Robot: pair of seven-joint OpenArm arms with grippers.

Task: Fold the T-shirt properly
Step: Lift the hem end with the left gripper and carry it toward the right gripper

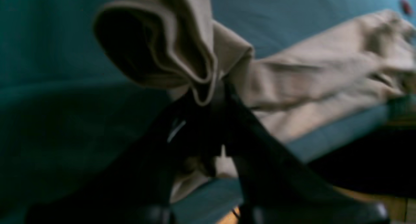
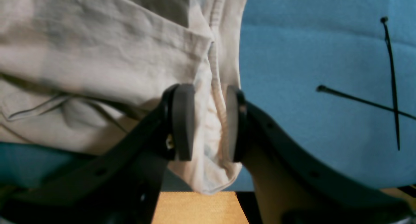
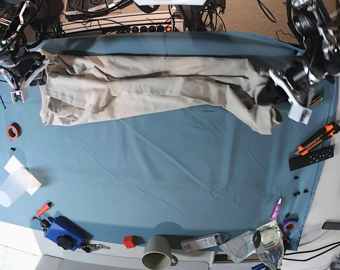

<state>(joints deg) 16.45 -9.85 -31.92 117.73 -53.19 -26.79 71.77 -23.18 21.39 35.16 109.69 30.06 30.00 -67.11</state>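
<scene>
On my base view, far left, the right gripper (image 3: 39,72) sits at the table's back left corner, clamped on a bunched hem of the T-shirt (image 3: 153,87); the right wrist view shows both pads (image 2: 183,121) pressing that fabric fold between them, with two crossed black zip ties (image 2: 391,87) lying on the blue cloth (image 3: 175,169) beside it. The T-shirt stretches as a long band along the back edge, reaching nearly corner to corner. At the back right corner, the left gripper (image 3: 271,93) pinches the shirt's other end; the blurred left wrist view shows cloth draped over its closed fingertips (image 1: 211,97).
</scene>
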